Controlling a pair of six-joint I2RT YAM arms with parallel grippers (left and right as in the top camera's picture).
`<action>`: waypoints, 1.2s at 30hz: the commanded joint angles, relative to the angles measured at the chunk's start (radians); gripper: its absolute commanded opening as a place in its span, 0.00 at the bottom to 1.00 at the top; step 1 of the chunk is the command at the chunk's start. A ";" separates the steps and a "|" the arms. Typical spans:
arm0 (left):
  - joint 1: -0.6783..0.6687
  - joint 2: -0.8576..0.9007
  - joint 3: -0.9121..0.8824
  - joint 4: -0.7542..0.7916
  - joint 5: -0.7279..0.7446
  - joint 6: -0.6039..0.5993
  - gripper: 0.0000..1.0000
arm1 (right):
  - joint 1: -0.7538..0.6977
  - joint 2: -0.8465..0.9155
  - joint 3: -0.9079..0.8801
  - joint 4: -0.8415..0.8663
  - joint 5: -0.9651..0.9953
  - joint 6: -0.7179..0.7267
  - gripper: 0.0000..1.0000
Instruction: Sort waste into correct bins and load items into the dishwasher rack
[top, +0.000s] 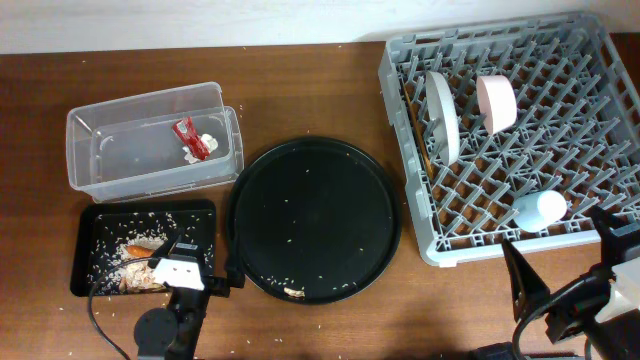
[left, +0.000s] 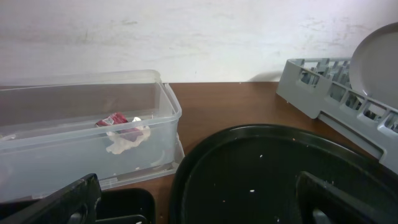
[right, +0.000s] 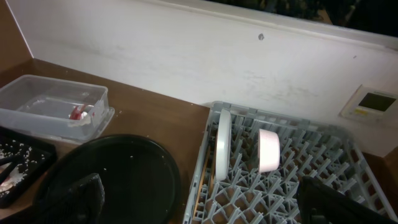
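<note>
The clear tub holds the red wrapper and the white tissue; both also show in the left wrist view, wrapper and tissue. The small black tray holds the carrot and beige crumbs. The grey rack holds the plate on edge, the pink bowl, the pale blue cup and the chopsticks along its left wall. My left gripper is open and empty between the small tray and the round tray. My right gripper is open and empty at the rack's front edge.
A large round black tray with a few crumbs lies between the small tray and the rack. Crumbs are scattered on the wooden table around the bins. A white wall runs along the back.
</note>
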 joint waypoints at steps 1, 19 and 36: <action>0.004 -0.009 -0.016 0.007 0.004 0.015 0.99 | 0.005 -0.002 0.002 0.002 0.002 -0.006 0.98; 0.004 -0.009 -0.016 0.007 0.004 0.016 0.99 | 0.004 -0.258 -0.542 0.260 0.074 -0.208 0.98; 0.004 -0.009 -0.016 0.007 0.004 0.015 0.99 | 0.004 -0.660 -1.130 0.486 0.074 -0.207 0.98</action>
